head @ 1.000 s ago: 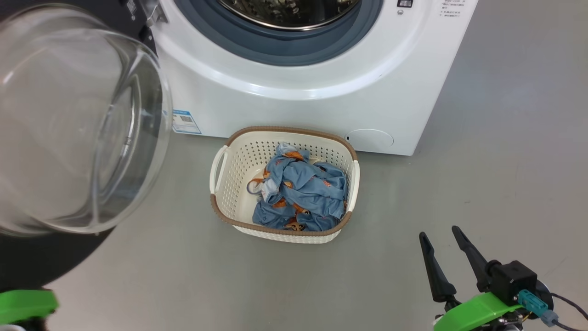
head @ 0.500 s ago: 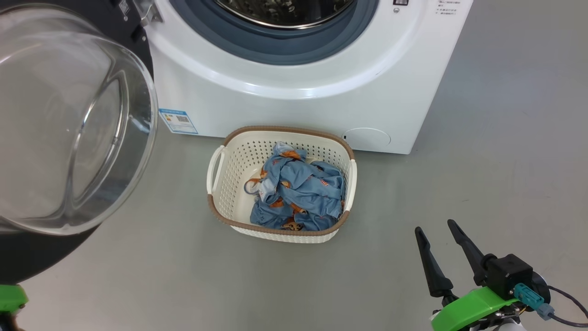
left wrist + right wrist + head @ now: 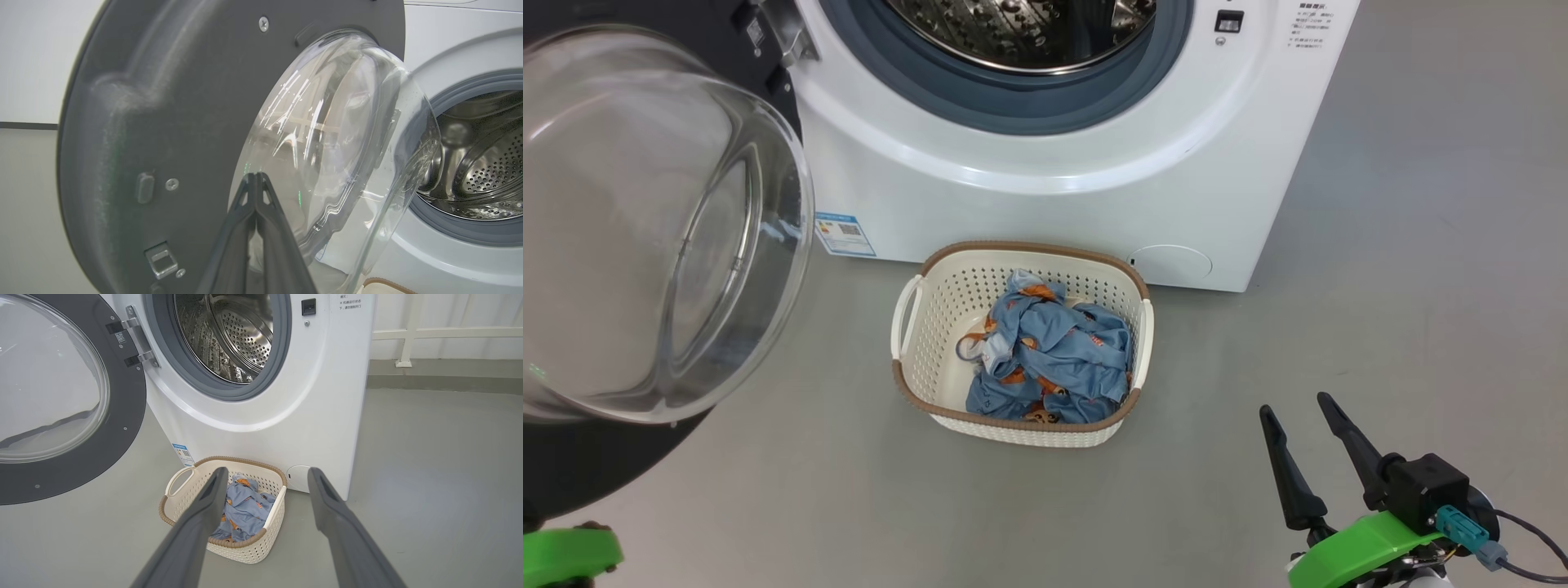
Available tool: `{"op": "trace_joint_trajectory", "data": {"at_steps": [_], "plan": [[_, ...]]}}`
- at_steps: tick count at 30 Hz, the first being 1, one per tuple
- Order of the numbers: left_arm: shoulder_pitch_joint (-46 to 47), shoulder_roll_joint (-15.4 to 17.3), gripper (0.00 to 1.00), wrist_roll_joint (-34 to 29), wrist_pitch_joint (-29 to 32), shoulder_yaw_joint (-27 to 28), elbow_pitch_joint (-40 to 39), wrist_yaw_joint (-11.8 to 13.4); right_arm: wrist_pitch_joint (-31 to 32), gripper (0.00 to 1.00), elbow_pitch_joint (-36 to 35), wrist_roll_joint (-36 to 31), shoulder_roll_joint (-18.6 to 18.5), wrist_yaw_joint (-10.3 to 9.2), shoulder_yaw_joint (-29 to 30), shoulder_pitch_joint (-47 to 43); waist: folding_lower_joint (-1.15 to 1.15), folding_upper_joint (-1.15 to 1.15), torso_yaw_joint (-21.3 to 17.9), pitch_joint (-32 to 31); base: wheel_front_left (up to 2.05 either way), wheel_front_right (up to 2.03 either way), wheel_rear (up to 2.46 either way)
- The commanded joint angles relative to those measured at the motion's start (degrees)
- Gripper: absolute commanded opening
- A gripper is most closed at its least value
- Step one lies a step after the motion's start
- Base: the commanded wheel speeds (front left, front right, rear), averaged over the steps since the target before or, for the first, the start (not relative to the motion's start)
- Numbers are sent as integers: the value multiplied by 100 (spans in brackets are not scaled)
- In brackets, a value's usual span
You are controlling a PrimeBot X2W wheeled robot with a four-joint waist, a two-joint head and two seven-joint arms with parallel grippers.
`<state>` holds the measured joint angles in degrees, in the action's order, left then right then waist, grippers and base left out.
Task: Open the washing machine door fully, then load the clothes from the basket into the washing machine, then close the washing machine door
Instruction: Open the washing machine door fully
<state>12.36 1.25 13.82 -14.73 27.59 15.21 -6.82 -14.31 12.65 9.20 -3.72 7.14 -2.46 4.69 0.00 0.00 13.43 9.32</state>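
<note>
Right gripper (image 3: 1294, 405) spread wide, empty, above smooth grey floor (image 3: 1421, 245); left gripper (image 3: 256, 176) pinched shut nr washing machine door (image 3: 163, 102). White wall (image 3: 470, 310) + rail (image 3: 449, 333) behind.

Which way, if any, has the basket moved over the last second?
No. The basket keeps its offset from the blue label on the washing machine; only the camera moved.

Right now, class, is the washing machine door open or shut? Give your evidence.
Open. The door stands swung wide to one side, and the steel drum shows through the uncovered opening of the washing machine.
</note>
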Motion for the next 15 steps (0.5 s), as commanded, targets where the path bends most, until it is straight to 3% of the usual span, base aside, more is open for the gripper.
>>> {"op": "trace_joint_trajectory", "data": {"at_steps": [1,4,5,6,7,8,9,15], "plan": [[-91,171,0,-29,-27,46,-297,-27,-69,100,-121,12,24,35,-127,9,0,0,-9,-30,0,0,0],[-285,166,0,178,-27,-266,-483,48,-69,100,-143,15,33,35,-109,-35,0,0,-24,-82,0,0,0],[-349,166,3,239,-27,-376,-551,83,-69,100,-149,12,35,35,-109,-46,0,0,-36,-95,0,0,0],[-418,165,12,288,-27,-493,-614,118,-69,100,-156,5,37,35,-104,-52,0,0,-49,-104,0,0,0],[-485,165,40,342,-27,-608,-669,155,-69,100,-165,1,39,35,-95,-54,0,0,-66,-114,0,0,0],[-542,165,85,425,-27,-709,-718,199,-69,100,-171,1,42,35,-93,-55,0,0,-81,-122,0,0,0],[-600,165,100,457,-27,-816,-774,232,-69,100,-178,0,44,35,-92,-55,0,0,-99,-129,0,0,0],[-840,164,100,545,-27,-1263,-1017,466,-69,100,-201,36,60,35,-114,-84,0,0,-235,-189,0,0,0]]}}
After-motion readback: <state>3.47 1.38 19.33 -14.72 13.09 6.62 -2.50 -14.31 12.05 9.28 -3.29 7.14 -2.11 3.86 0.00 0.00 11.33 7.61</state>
